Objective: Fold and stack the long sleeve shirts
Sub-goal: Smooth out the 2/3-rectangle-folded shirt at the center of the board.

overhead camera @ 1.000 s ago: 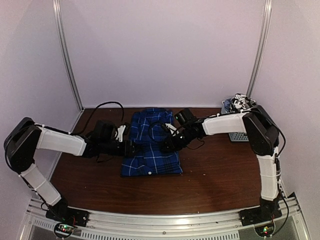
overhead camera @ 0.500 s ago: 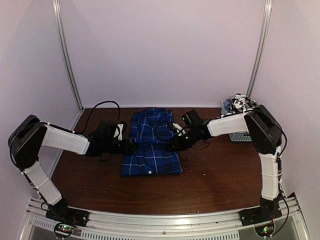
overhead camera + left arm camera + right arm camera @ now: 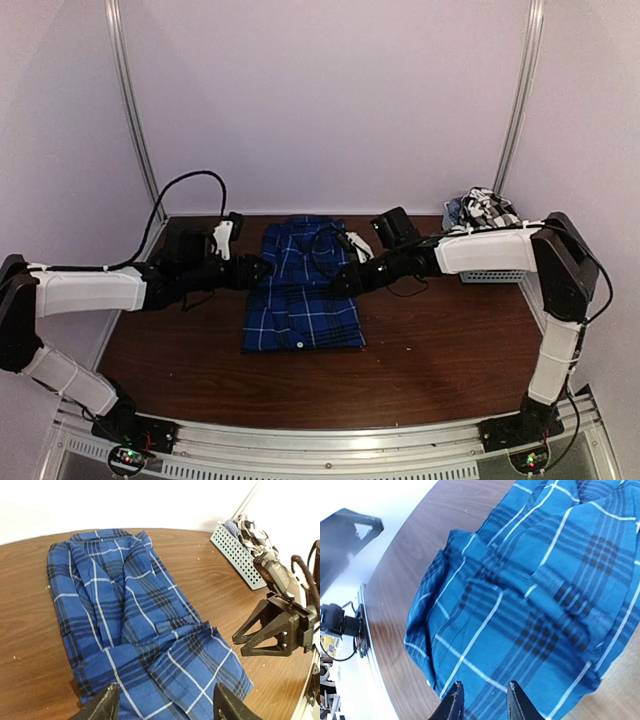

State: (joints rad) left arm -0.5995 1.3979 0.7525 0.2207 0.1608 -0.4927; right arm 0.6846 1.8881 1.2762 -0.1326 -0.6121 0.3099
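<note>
Left gripper [image 3: 165, 706]: fingers set wide apart, nothing between them, poised low over the left edge of the royal-blue plaid shirt [image 3: 303, 300], about halfway along its length. The left wrist view showed plaid cloth directly below and between the two fingertips; I could not tell whether they touched it.

Right gripper [image 3: 483, 700]: fingers parted by a narrow gap only, gripping nothing. It sat at the opposite, right edge of the same shirt, facing the left gripper across it. Seen from the left wrist, its fingers pointed at the cloth from just beside the right edge.

The plaid shirt lay flat near the middle of the brown wooden table [image 3: 440, 350], folded into a long narrow rectangle, collar toward the back wall, lower hem toward the arm bases. Some loose folds and ridges ran across the near half.

The black-and-white check shirt [image 3: 487, 207] was bunched in a heap on top of the grey slotted basket [image 3: 490, 272], at the far right of the table, well apart from the plaid one.

Black cable [image 3: 172, 192] looped up behind the left arm
</note>
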